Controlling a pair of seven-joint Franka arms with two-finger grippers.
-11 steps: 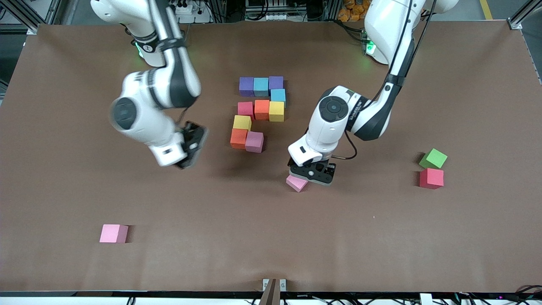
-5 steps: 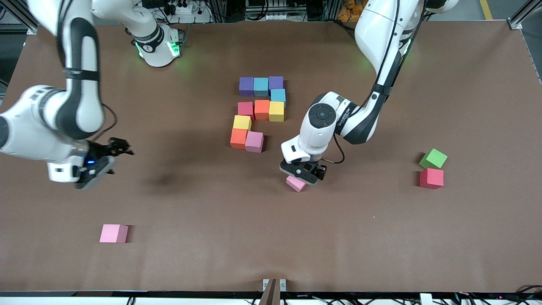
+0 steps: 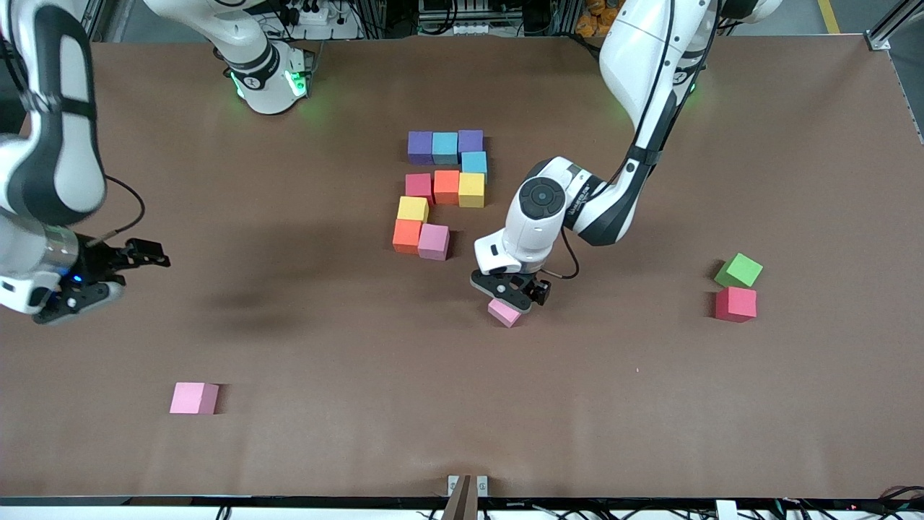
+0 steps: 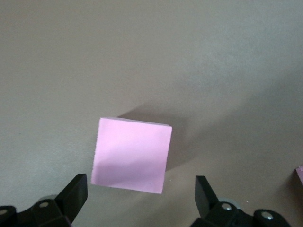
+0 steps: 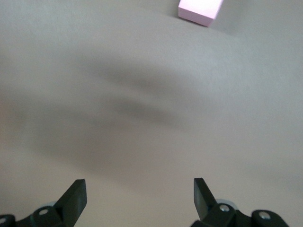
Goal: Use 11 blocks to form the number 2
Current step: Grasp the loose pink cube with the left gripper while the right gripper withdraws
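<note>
Several blocks lie joined as a partial number 2 (image 3: 445, 186) mid-table: purple, cyan and purple in the row nearest the robots, a cyan link, then rose-red, orange and yellow, a yellow link, and orange beside pink. My left gripper (image 3: 509, 295) (image 4: 142, 196) hangs open just over a loose light pink block (image 3: 504, 313) (image 4: 131, 155), and its fingers are not touching it. My right gripper (image 3: 72, 289) (image 5: 139, 198) is open over bare table at the right arm's end. Another light pink block (image 3: 193, 398) (image 5: 200, 9) lies nearer the front camera.
A green cube (image 3: 738, 270) and a deep red cube (image 3: 735, 303) sit together toward the left arm's end of the brown table (image 3: 650, 404).
My right arm has swung away from beside the figure out to its own end of the table. My left gripper has shifted slightly over the loose pink block.
</note>
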